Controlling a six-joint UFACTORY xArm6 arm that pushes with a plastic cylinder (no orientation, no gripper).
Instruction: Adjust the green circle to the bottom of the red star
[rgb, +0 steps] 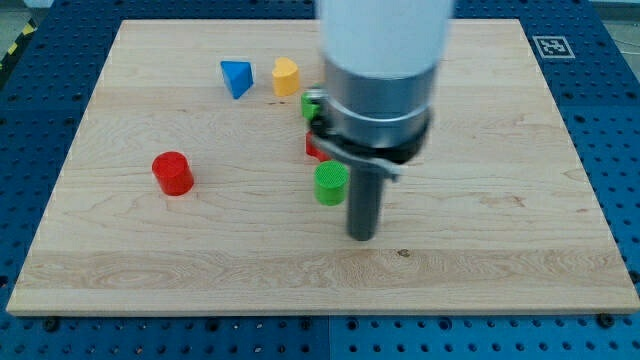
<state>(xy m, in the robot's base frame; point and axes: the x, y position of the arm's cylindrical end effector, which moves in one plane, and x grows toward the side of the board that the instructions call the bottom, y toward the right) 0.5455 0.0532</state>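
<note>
The green circle (330, 184) is a round green block near the board's middle. Just above it a red block (314, 149), probably the red star, shows only as a sliver behind the arm. My tip (362, 236) rests on the board just right of and below the green circle, close to it but apart. Another green block (311, 105) peeks out above the red one, mostly hidden by the arm.
A red cylinder (173, 172) stands at the view's left. A blue triangular block (237, 77) and a yellow block (286, 76) sit near the view's top. The wooden board (500, 200) lies on a blue perforated table. The arm's body hides part of the board's upper middle.
</note>
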